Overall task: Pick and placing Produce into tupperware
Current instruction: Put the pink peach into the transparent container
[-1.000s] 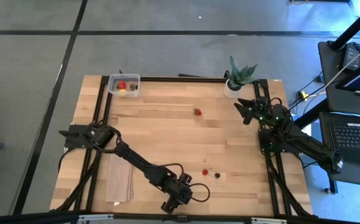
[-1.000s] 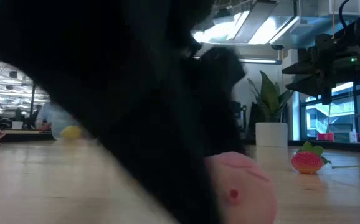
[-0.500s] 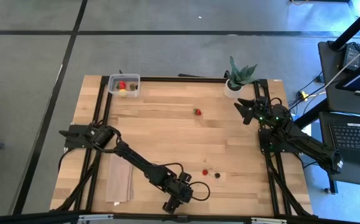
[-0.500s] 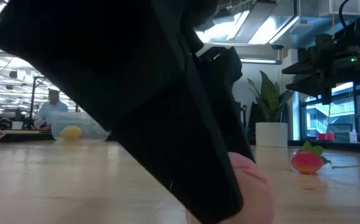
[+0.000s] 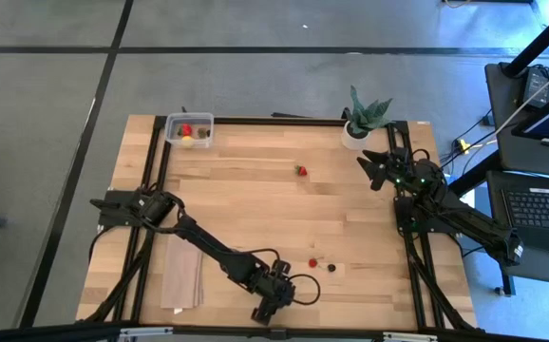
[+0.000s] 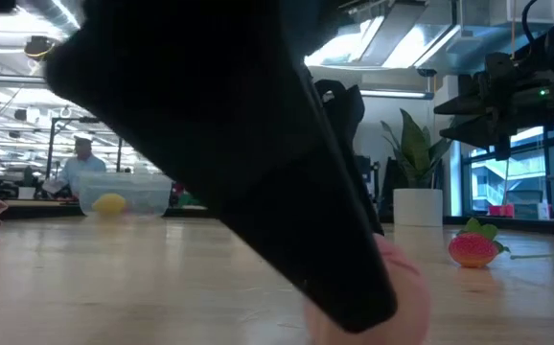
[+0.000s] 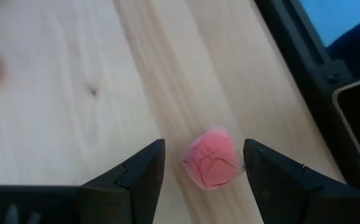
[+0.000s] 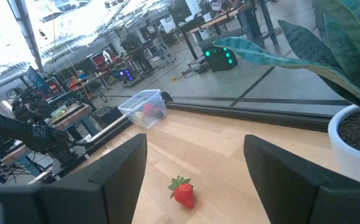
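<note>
Left gripper (image 7: pixel 203 163) half open around a pink fruit piece (image 7: pixel 212 158) at the bottom centre of the high view.

Its two fingers (image 7: pixel 136 177) flank the pink piece on the wood without visibly touching it. Compared with a second ago, the left arm has barely moved in the high view, and in the low view its dark bulk now uncovers the tupperware (image 6: pixel 124 193) at left. That tupperware (image 5: pixel 189 130) sits at the table's (image 5: pixel 255 209) upper left corner, holding red and yellow produce. A strawberry (image 5: pixel 301 170) lies upper centre; a red piece (image 5: pixel 312 262) and a dark berry (image 5: pixel 331 267) lie right of the left gripper. The right gripper (image 5: pixel 374 167) waits, fingers apart, at upper right beside the potted plant (image 5: pixel 362 116), unchanged. No readable writing shows.
</note>
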